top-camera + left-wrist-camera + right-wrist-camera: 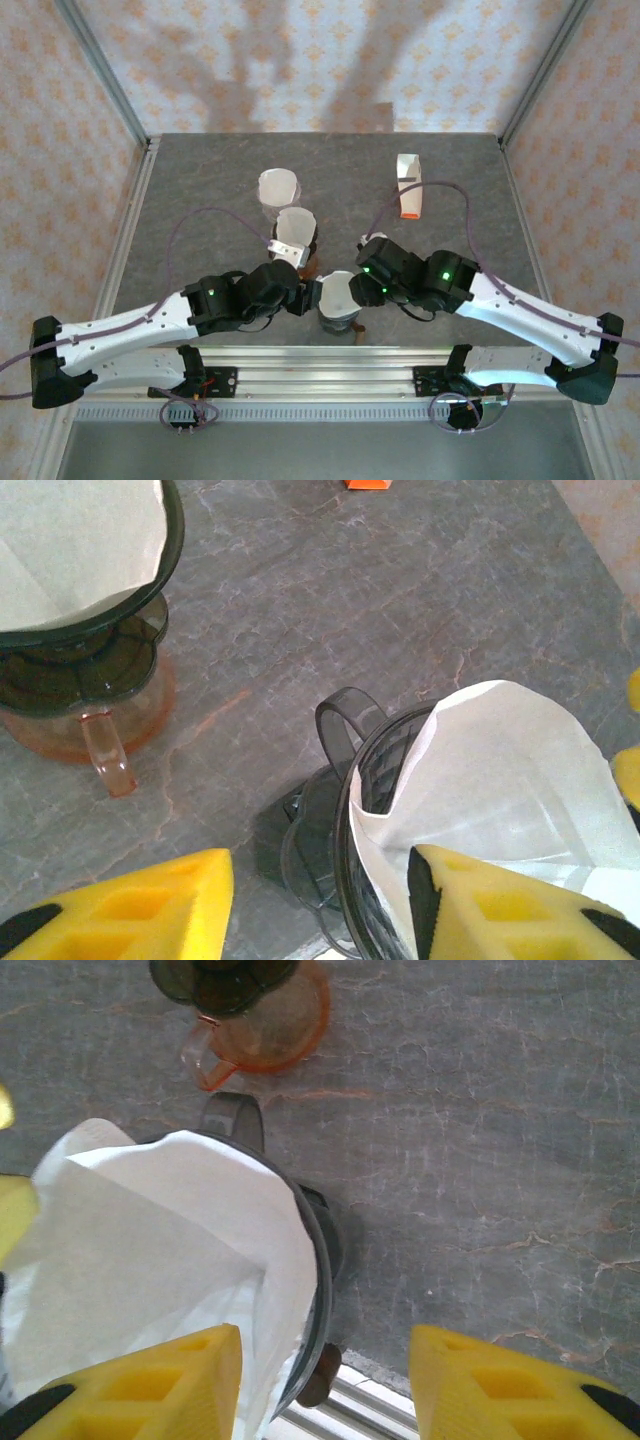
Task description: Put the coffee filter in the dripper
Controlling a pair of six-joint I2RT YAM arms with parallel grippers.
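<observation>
Coffee filter looks thin, limp, easily creased; pinch its raised edge lightly. Both jaws stand apart, holding nothing.

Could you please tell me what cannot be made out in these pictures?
- Top view: the base of the dripper, hidden under the coffee filter.
- Left wrist view: how deep the filter sits, hidden behind its own paper and the left pincer.
- Right wrist view: the orange server, cut off by the top edge.
- Top view: print on the white-and-orange box, too small.
</observation>
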